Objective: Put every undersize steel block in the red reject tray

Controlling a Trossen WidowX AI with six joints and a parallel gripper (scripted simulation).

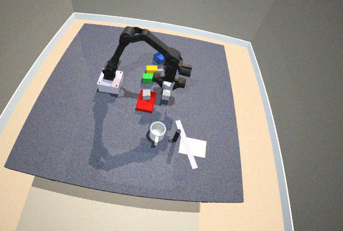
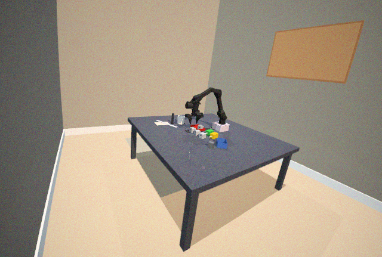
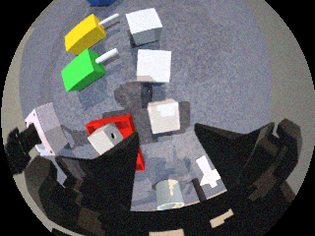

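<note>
Beige and grey walls rise around a dark blue-grey worktop [image 1: 124,140] [image 2: 234,155], where I see the black arm [image 1: 155,41] [image 2: 219,100] arching from its pale base, its hand [image 1: 169,83] [image 2: 193,121] [image 3: 166,132] spread well open and gripping nothing above the row of steel blocks. Near it lies the red reject tray [image 1: 144,107] [image 2: 202,129] [image 3: 125,119] with one steel block [image 1: 146,94] [image 2: 200,126] [image 3: 106,139] in it, and well apart stands a pale mug [image 1: 157,131] [image 2: 181,120] [image 3: 169,193]. Smaller still, the green GO gauge [image 1: 148,77] [image 2: 209,132] [image 3: 84,71] lies beside the yellow gauge [image 1: 151,69] [image 2: 213,135] [image 3: 85,35], both on the worktop.
</note>
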